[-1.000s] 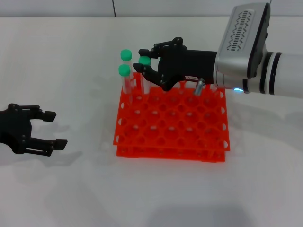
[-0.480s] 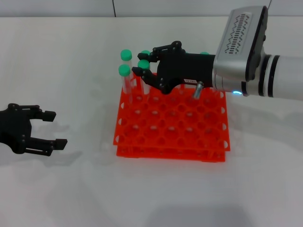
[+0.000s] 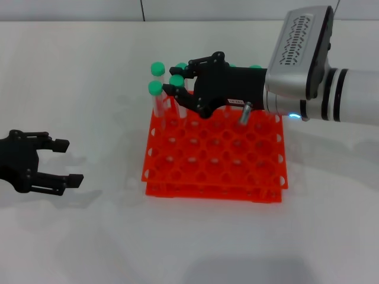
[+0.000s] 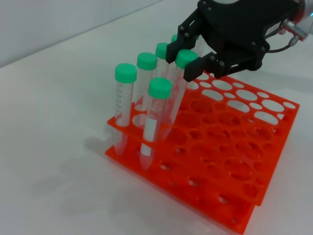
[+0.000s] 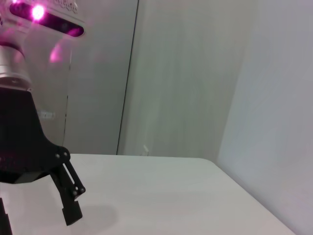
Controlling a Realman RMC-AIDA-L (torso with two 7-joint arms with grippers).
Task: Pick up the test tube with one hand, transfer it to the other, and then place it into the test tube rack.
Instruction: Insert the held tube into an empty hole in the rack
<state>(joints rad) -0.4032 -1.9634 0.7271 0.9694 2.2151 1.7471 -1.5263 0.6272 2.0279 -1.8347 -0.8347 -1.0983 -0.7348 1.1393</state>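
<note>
The test tube point(image 3: 177, 89) sat tilted in a back-left hole of the test tube rack point(image 3: 214, 155), its green cap pinched between the closed fingers of the right gripper point(image 4: 187, 59). Over the last second that gripper had drifted left and slightly down, carrying the cap closer to the three other tubes point(image 4: 125, 105) already standing at that corner. Judged: insertion underway, release pending, tube not yet vertical. The left gripper point(image 3: 52, 161) stayed parked well left on the table point(image 3: 89, 236), fingers spread, holding nothing.

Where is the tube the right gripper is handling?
Head view: the tube is in the right gripper over the rack's far-left corner, beside other standing tubes.
</note>
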